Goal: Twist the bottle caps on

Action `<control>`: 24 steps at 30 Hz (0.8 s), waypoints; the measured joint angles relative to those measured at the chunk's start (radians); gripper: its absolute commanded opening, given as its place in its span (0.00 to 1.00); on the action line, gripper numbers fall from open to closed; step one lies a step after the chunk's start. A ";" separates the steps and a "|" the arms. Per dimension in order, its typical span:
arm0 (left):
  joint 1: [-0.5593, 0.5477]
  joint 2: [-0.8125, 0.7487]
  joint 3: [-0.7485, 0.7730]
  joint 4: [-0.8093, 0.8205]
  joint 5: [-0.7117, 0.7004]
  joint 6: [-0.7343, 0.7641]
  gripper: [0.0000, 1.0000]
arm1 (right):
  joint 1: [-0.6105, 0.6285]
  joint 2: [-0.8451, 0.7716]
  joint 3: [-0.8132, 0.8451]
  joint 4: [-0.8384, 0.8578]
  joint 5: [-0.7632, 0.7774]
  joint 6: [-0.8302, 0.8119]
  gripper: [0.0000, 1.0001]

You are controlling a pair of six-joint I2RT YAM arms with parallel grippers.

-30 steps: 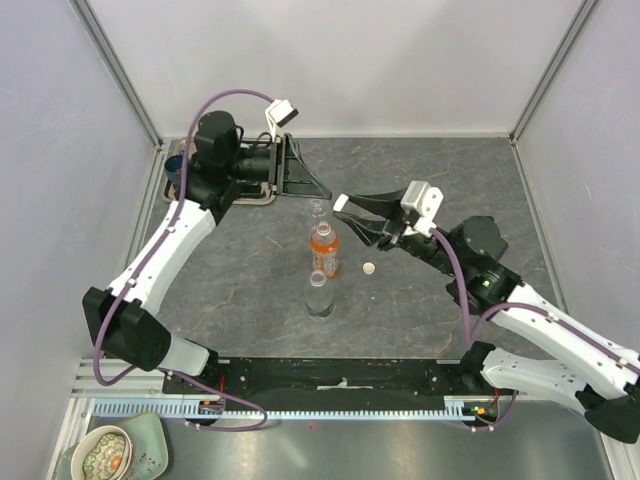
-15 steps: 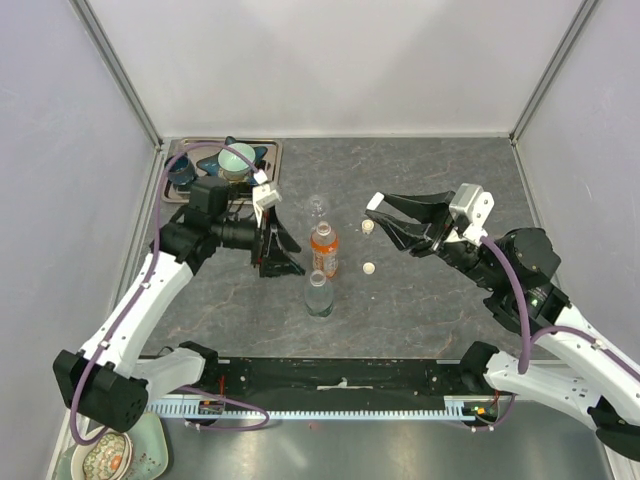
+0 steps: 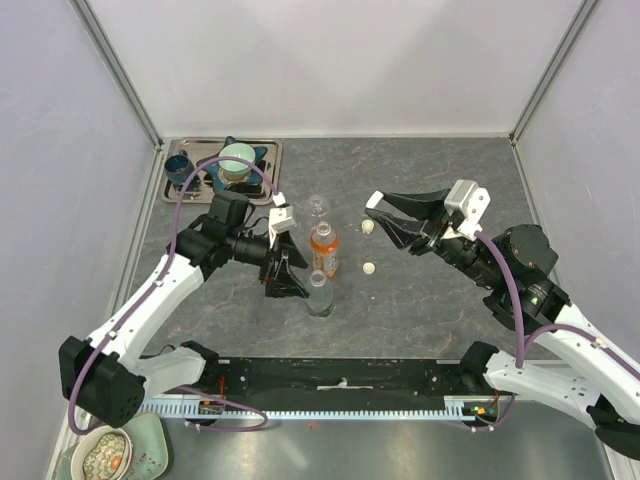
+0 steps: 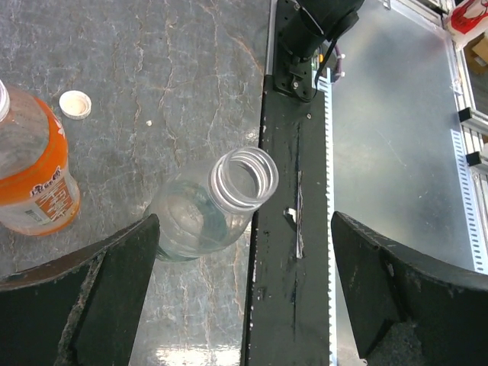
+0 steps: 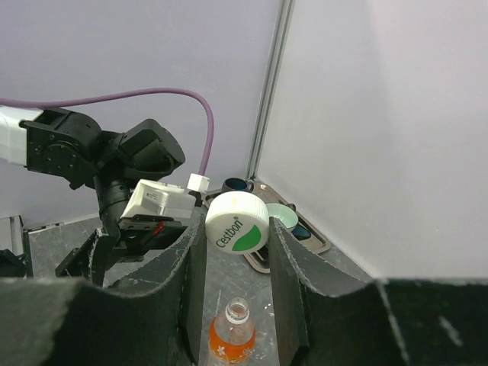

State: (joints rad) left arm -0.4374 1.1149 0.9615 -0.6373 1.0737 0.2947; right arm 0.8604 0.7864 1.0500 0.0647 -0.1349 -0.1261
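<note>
1. Top external view: since a second ago your left arm has left the tray (image 3: 270,152) in the upper left of the frame and swung down toward the middle. The left gripper (image 3: 296,266) now sits just left of the greenish bottle (image 3: 319,294), and its jaws have spread wider on the way.
2. Your right gripper (image 3: 370,222) has drawn back from beside the bottles to right of centre and has barely shifted in the last half second. The loose caps (image 3: 370,268) on the table (image 3: 430,180) lie where they lay.
3. Left arm: it rises from the lower left to a bend left of centre, and the wrist then reaches right toward the bottles. In the left wrist view the fingers (image 4: 107,297) stand fully apart and grip nothing. The greenish bottle's open mouth shows between them, touching neither.
4. Right arm: the forearm stretches leftward from the right side, with the gripper raised above the table. In the right wrist view its fingers are pinched tight on a white cap (image 5: 237,221) with a green logo.
5. Count: three bottles stand in a short column at centre. The small clear bottle (image 3: 317,208) is uppermost, the orange bottle (image 3: 323,250) is in the middle, and the greenish bottle is lowest. Three caps show: the white cap in your right gripper and the two loose caps just right of the orange bottle.
</note>
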 measured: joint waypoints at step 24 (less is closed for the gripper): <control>-0.203 0.153 0.064 0.075 -0.175 0.006 0.56 | 0.000 -0.010 0.000 -0.014 0.025 0.000 0.27</control>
State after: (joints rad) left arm -0.6407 1.2675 1.0256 -0.5625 0.8986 0.3004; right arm 0.8604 0.7765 1.0500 0.0509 -0.1101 -0.1261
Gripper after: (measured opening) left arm 0.633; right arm 0.409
